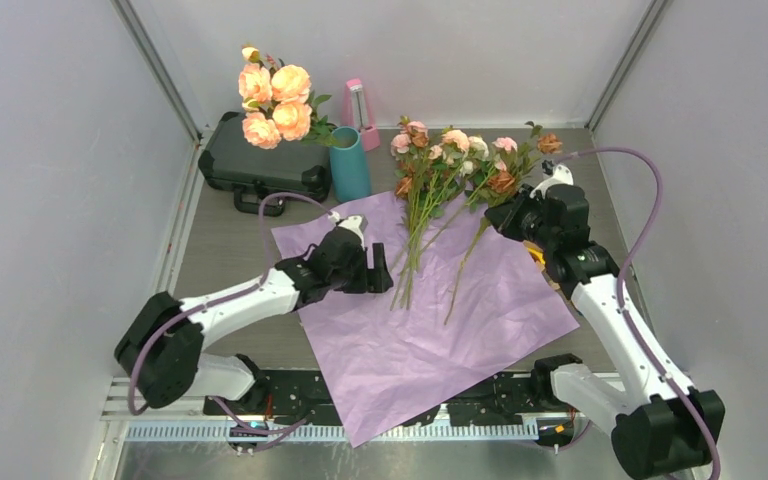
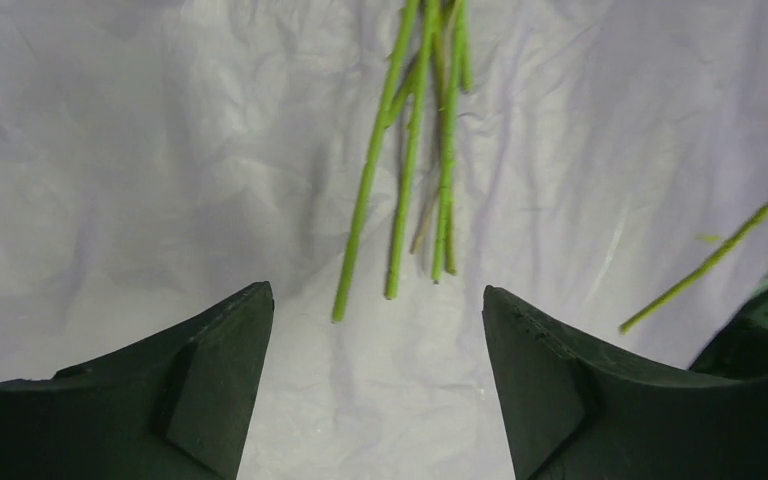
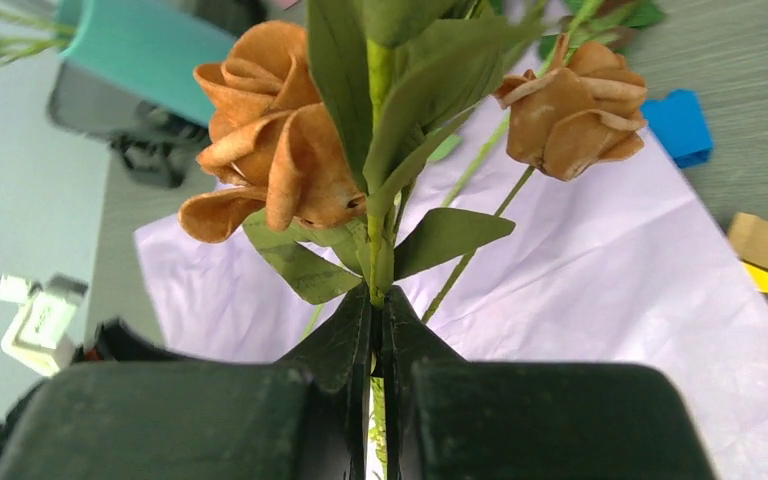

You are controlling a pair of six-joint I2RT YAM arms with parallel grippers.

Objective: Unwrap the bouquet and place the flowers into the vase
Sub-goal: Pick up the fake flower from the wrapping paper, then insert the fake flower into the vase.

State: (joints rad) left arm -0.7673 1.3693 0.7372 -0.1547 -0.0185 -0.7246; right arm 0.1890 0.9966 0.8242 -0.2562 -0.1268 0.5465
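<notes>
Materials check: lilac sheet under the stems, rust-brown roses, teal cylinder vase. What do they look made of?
Lilac crinkled sheet: thin matte paper, likely tissue; fine creases all over.
Rust-brown roses: probably fabric, artificial; matte, stiff flat petals with cut edges.
Teal-blue cylindrical vase: smooth, even colour; ceramic or plastic, cannot tell.
</notes>
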